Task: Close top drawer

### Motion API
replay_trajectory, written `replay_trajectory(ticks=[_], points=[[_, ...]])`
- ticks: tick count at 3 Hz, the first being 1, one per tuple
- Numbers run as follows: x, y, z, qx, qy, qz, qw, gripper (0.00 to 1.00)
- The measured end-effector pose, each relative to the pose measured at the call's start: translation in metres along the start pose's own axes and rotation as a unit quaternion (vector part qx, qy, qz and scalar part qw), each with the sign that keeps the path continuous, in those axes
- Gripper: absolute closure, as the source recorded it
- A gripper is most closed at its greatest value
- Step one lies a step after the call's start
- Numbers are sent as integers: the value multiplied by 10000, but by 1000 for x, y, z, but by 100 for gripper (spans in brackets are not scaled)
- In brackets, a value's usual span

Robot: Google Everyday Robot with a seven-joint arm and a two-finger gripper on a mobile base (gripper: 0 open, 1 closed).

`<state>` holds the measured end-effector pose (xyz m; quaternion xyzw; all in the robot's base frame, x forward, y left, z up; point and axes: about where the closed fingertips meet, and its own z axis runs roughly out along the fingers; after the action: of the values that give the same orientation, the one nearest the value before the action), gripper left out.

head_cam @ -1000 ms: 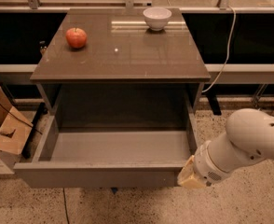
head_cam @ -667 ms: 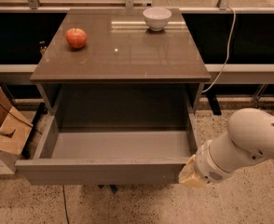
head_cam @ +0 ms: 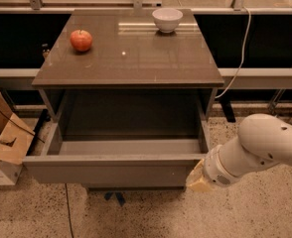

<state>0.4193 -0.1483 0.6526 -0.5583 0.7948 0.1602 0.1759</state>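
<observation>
The top drawer point(head_cam: 111, 171) is pulled out of the grey-brown cabinet point(head_cam: 128, 66). Its plain flat front faces me and a strip of its lighter grey inside point(head_cam: 131, 147) shows, with nothing in it. My gripper point(head_cam: 198, 179) is at the right end of the drawer front, low against the front right corner. Only its yellowish tip shows past the white arm point(head_cam: 260, 150), which reaches in from the right.
A red apple point(head_cam: 81, 39) and a white bowl point(head_cam: 167, 19) sit on the cabinet top. A torn cardboard box point(head_cam: 4, 143) stands on the floor at the left. A white cable point(head_cam: 243, 48) hangs at the right. Speckled floor lies in front.
The drawer front has slid a little way back into the cabinet, so less of its inside shows. My gripper and arm have moved forward with it at the right corner.
</observation>
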Motion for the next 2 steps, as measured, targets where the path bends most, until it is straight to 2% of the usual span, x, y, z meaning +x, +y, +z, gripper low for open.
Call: replay_trajectory(ticks=[1, 2], points=[[-10, -4, 4, 213, -168, -173, 9995, 100], [-41, -29, 15, 520, -583, -566, 9953, 100]])
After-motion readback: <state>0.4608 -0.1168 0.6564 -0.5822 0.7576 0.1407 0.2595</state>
